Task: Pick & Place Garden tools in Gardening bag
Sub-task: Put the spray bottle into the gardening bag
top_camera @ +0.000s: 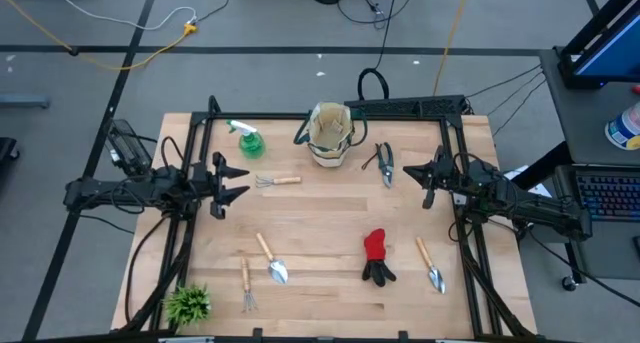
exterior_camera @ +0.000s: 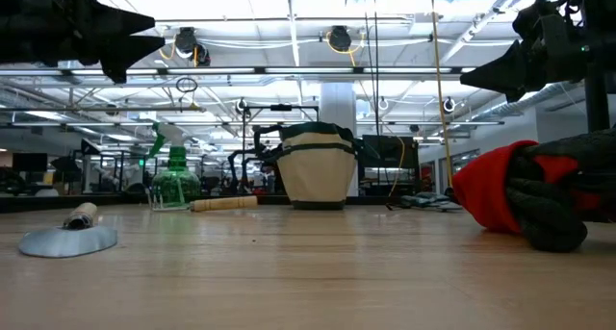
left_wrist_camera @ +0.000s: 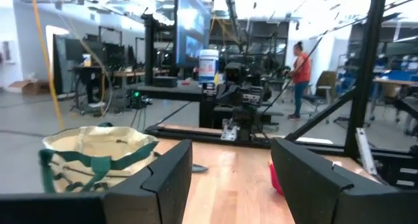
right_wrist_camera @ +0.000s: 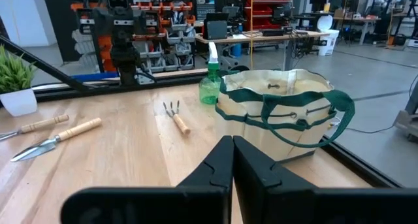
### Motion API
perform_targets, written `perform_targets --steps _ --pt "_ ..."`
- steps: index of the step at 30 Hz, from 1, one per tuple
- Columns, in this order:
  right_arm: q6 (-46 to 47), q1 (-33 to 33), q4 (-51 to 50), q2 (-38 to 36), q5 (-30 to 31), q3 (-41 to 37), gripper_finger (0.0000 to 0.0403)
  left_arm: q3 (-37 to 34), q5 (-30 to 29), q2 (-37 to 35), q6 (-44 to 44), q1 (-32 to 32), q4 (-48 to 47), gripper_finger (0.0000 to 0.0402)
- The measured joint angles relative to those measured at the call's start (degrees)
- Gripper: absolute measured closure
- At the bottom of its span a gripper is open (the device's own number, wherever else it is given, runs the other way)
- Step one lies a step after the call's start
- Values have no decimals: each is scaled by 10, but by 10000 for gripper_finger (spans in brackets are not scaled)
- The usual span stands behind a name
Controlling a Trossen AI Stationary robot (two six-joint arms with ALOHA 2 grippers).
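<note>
Above table edges: left gripper (top_camera: pixel 236 181) fingers apart, right gripper (top_camera: pixel 420 179) fingers together, gardening bag (top_camera: pixel 329 133) btwn.

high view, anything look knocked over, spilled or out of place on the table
Nothing stands out. The gardening bag stands upright at the far edge with the spray bottle beside it. Trowels, rakes, shears and glove lie flat and separate on the wood. The plant sits in the near left corner.
</note>
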Motion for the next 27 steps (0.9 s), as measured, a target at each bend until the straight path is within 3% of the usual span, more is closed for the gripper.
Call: perform_targets --steps 10,17,27 --pt "0 0 4 0 0 0 403 245 -83 158 0 0 -321 185" --pt "0 0 4 0 0 0 403 396 -160 297 -2 3 -477 185" --pt "0 0 4 0 0 0 403 548 -145 426 -24 98 -610 185"
